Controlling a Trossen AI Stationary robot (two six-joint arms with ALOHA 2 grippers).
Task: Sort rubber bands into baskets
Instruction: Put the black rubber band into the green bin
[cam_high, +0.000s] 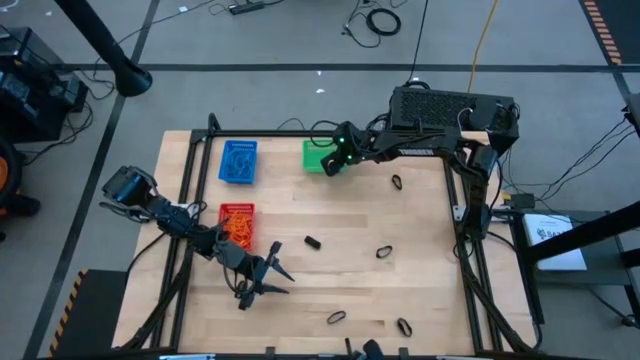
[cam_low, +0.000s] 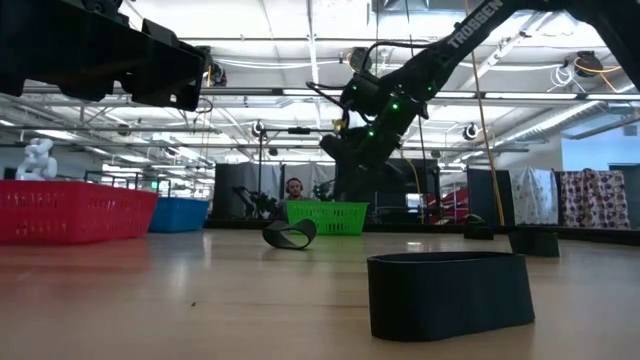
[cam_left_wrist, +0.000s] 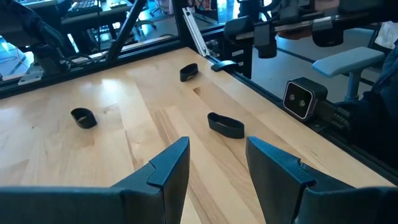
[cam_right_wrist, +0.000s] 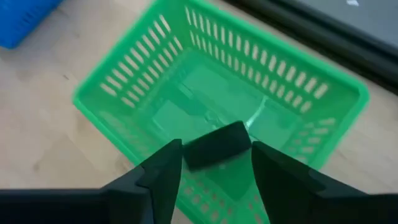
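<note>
Right gripper spread over green basket, black rubber band loose between fingers: light, floppy, pinch across 1 side.

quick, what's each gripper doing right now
left gripper: open, empty, well above the table near the red basket.
right gripper: open above the green basket, a black rubber band between its fingers.
</note>
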